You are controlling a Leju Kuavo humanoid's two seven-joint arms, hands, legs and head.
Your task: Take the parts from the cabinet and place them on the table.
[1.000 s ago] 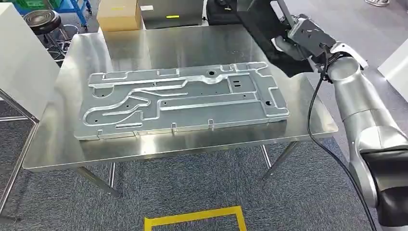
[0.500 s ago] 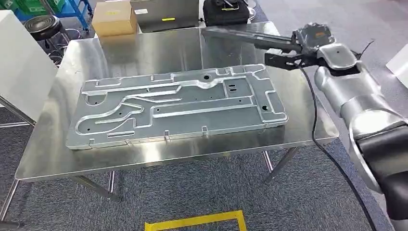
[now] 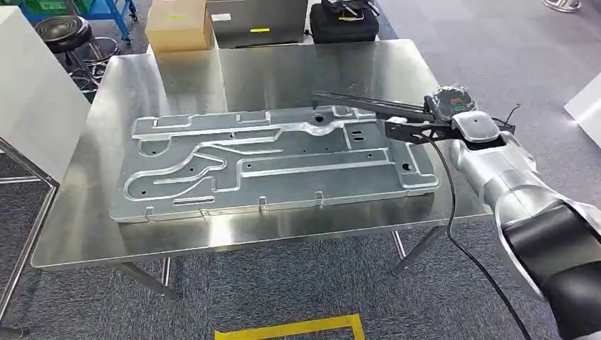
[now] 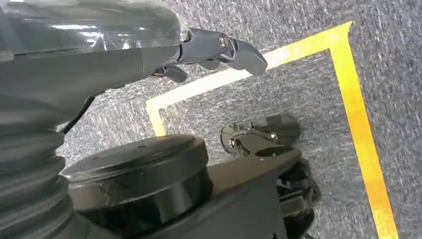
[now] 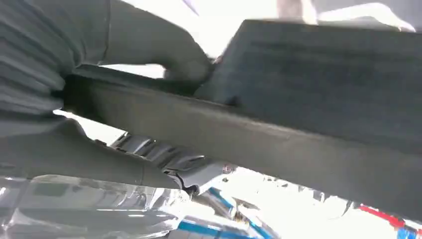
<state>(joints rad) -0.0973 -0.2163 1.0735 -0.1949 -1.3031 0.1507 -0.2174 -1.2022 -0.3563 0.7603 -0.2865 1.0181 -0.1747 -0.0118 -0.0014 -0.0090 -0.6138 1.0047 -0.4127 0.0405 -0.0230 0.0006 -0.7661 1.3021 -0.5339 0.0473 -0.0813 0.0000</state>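
Beyond far table edge: tan cardboard box [image 3: 178, 26], grey metal case w/ yellow label [image 3: 256, 21], black bag [image 3: 344, 20]. Black round stool [image 3: 64, 32] at left. Yellow floor tape [image 3: 290, 327] nearside.

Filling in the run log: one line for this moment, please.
right hand holds dark flat part over metal plate | left hand hanging, open

Right hand [image 3: 414, 127] holds a dark flat part [image 3: 361, 105] above the metal plate [image 3: 269, 163]
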